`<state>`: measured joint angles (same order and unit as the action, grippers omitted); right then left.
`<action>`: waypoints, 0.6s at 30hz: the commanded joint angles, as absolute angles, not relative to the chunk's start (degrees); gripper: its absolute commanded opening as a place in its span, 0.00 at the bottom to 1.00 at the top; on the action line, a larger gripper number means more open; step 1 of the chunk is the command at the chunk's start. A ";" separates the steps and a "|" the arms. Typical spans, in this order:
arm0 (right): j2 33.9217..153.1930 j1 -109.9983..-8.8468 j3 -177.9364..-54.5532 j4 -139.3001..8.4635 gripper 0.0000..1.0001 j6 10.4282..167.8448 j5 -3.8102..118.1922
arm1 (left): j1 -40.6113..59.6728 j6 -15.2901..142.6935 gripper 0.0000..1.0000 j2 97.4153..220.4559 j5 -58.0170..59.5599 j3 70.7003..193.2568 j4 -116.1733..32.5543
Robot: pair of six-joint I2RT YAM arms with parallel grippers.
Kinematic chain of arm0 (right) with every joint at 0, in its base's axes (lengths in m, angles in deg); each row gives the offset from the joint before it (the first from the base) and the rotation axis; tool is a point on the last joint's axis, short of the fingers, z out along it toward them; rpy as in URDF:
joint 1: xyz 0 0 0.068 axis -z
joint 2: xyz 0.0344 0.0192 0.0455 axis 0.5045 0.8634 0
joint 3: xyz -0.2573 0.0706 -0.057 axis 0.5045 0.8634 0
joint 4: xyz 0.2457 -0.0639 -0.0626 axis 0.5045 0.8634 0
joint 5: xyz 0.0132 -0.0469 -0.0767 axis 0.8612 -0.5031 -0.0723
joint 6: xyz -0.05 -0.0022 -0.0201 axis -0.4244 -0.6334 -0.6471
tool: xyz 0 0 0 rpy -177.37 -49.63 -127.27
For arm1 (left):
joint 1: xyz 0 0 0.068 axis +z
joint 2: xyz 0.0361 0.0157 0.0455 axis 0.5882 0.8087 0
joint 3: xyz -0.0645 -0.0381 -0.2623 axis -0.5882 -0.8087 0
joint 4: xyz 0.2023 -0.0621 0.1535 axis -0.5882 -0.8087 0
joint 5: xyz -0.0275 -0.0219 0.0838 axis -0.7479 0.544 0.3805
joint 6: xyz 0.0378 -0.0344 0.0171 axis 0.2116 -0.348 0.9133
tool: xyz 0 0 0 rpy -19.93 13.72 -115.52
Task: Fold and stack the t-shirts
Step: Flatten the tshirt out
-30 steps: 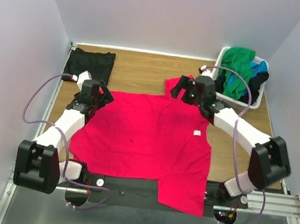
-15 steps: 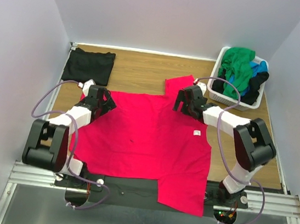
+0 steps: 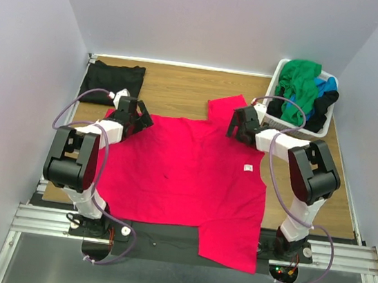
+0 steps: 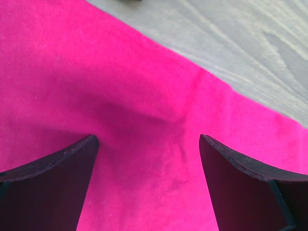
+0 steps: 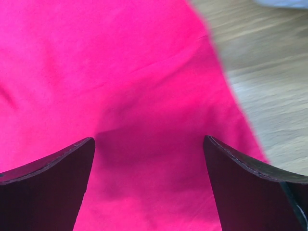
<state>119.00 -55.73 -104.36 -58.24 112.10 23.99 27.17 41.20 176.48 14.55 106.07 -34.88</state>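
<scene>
End effectors [image 4: 147, 138] [image 5: 149, 139] — partly cropped — over t-shirt [image 3: 184, 176]

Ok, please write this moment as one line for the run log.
shirt: large pinkish-red cloth t-shirt spread out, not folded | left gripper: open, over its far left edge | right gripper: open, over its far right sleeve

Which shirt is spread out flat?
The pinkish-red t-shirt mid-table; the black t-shirt lies folded far left, the other shirts are heaped in the white basket.
</scene>
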 commanded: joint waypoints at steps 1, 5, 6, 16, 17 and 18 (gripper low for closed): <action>118.74 -53.33 -104.07 -58.98 1.00 112.03 21.33 | 26.89 42.32 0.98 179.85 12.11 108.41 -34.25; 119.52 -50.96 -104.42 -58.98 1.00 111.42 22.04 | 26.10 42.59 0.98 182.14 11.67 110.60 -34.07; 119.61 -50.69 -104.51 -58.98 1.00 111.33 22.04 | 25.84 42.67 0.98 183.19 11.58 111.74 -34.24; 121.37 -49.54 -108.28 -58.98 1.00 110.18 24.41 | 25.75 43.91 0.98 184.70 13.25 116.85 -38.20; 121.20 -49.54 -108.46 -58.98 1.00 110.10 25.20 | 25.83 43.90 0.98 184.26 13.16 116.85 -38.55; 120.85 -49.54 -108.46 -58.98 1.00 110.10 25.64 | 25.75 43.99 0.98 182.60 13.08 116.50 -38.81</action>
<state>120.68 -49.76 -106.21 -58.27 110.59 24.08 26.01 43.18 184.93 13.31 115.73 -34.90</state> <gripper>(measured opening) 0.998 0.985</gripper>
